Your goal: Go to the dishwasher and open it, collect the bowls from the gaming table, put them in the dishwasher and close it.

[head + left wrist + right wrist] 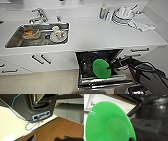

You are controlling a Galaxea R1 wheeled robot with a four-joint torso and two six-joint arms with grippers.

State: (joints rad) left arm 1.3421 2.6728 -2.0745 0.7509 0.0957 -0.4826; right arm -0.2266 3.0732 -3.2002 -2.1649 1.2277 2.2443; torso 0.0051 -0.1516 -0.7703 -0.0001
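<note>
Loading step: the right gripper [110, 67] has its fingers clamped on the lime-green bowl [101, 68] over the open dishwasher [85, 60] (door down); it needs lowering into a rack.

Stainless steel sink [15, 40] holding white dishes [58, 35]; chrome tap [38, 15] behind; stacked white crockery [122, 15] on white countertop [100, 32].

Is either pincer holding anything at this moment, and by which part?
The right pincer holds the lime-green bowl by its rim, over the open dishwasher. Nothing shows held on the left.
</note>
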